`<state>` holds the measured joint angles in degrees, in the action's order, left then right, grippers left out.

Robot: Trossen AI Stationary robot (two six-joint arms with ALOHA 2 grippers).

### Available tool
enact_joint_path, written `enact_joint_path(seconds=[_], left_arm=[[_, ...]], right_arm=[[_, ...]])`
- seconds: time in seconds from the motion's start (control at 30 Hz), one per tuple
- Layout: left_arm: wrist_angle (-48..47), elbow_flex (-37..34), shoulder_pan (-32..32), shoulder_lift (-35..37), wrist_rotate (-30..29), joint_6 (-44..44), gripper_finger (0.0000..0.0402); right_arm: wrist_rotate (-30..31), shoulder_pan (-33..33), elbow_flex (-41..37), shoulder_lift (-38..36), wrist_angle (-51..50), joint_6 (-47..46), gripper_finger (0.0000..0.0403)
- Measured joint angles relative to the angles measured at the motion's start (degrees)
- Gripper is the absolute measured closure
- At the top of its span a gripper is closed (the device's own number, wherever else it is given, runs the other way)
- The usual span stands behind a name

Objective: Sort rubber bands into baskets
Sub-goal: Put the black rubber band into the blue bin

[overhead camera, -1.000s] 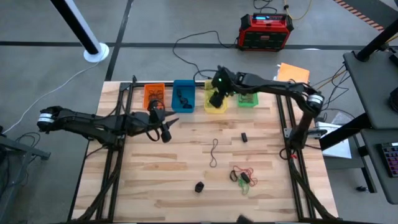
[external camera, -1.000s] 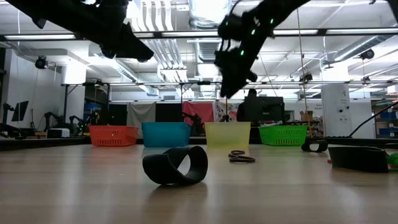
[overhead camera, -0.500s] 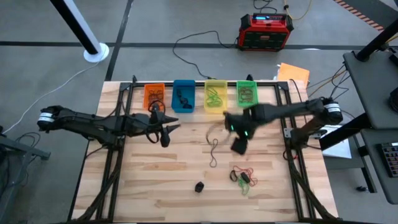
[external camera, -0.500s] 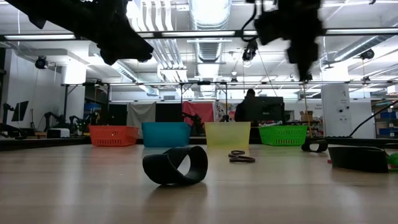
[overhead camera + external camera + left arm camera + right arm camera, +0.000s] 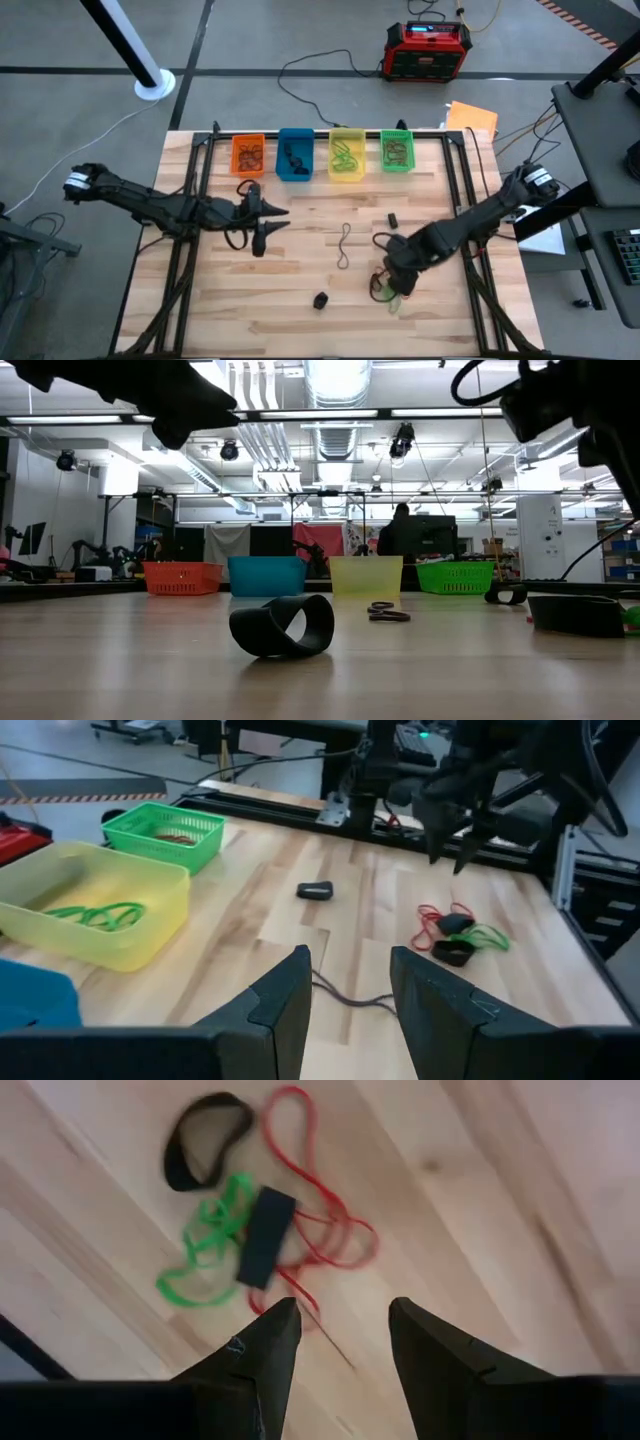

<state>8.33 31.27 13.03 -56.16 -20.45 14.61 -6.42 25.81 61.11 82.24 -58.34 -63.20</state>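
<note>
Right end effector (image 5: pixel 335 1342), fingers apart and empty, above a tangle of red band (image 5: pixel 318 1200), green band (image 5: pixel 208 1250) and black bands (image 5: pixel 265 1235). Risk: a pinch lifts several colours together, mis-sorting them. Left end effector (image 5: pixel 348 990), apart, waits near the bench's (image 5: pixel 300 260) middle.

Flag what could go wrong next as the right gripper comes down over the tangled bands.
1. The right gripper hovers open above a tangle: red band, green band and a flat black band overlap, so one pinch may lift mixed colours.
2. The black loop lies close beside and could get dragged along.

Both grippers, left (image 5: pixel 268 225) and right (image 5: pixel 400 283), jaws parted, empty.
</note>
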Motion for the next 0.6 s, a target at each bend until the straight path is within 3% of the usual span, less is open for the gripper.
enact_joint_path(seconds=[0.23, 0.6], left_arm=[[0.72, 0.00, 0.53, 0.00, -0.04, 0.51, 0.0278], [2.41, 0.00, 0.68, 0.00, -0.07, 0.53, 0.0278]], right_arm=[[3.84, 2.86, -5.36, 0.33, 13.13, -1.72, 0.0252], [7.99, 2.86, -7.34, 0.33, 16.84, -5.10, 0.0252]])
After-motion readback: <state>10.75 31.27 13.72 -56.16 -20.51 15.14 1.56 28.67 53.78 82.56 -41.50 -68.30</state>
